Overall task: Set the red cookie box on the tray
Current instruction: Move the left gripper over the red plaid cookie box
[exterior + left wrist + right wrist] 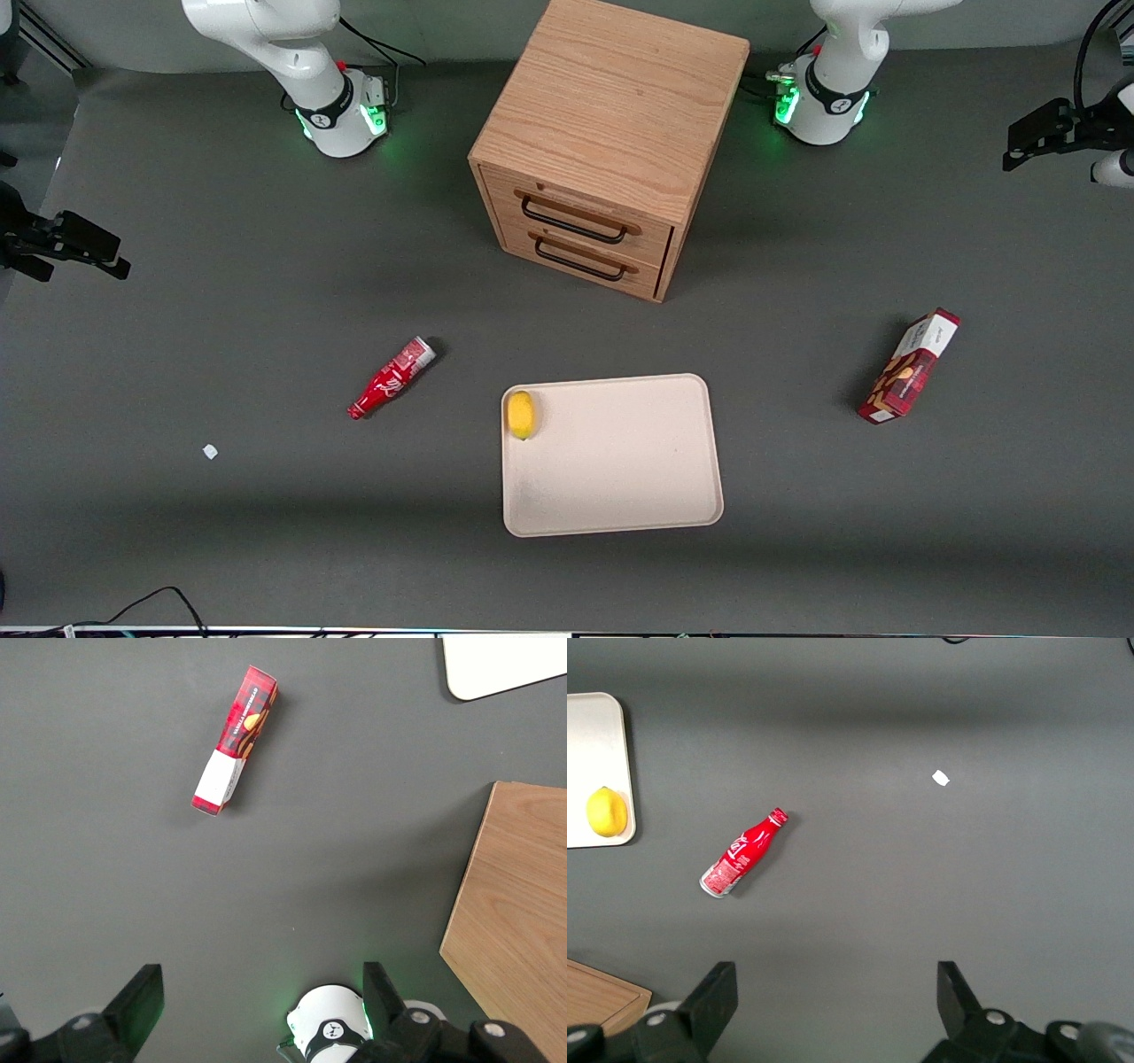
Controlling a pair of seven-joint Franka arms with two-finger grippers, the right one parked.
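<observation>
The red cookie box (910, 365) lies flat on the grey table toward the working arm's end, apart from the tray, its white end panel pointing away from the front camera. It also shows in the left wrist view, the cookie box (235, 740) lying well ahead of the fingers. The beige tray (620, 470) rests in front of the cabinet, nearer the front camera, with one corner of the tray (500, 665) seen from the wrist. My left gripper (1041, 133) (261, 1001) hangs high above the table's working-arm end, open and holding nothing.
A yellow lemon (521, 414) sits on the tray near one corner. A wooden two-drawer cabinet (611, 142) stands at mid-table. A small red bottle (391, 378) and a white scrap (210, 452) lie toward the parked arm's end.
</observation>
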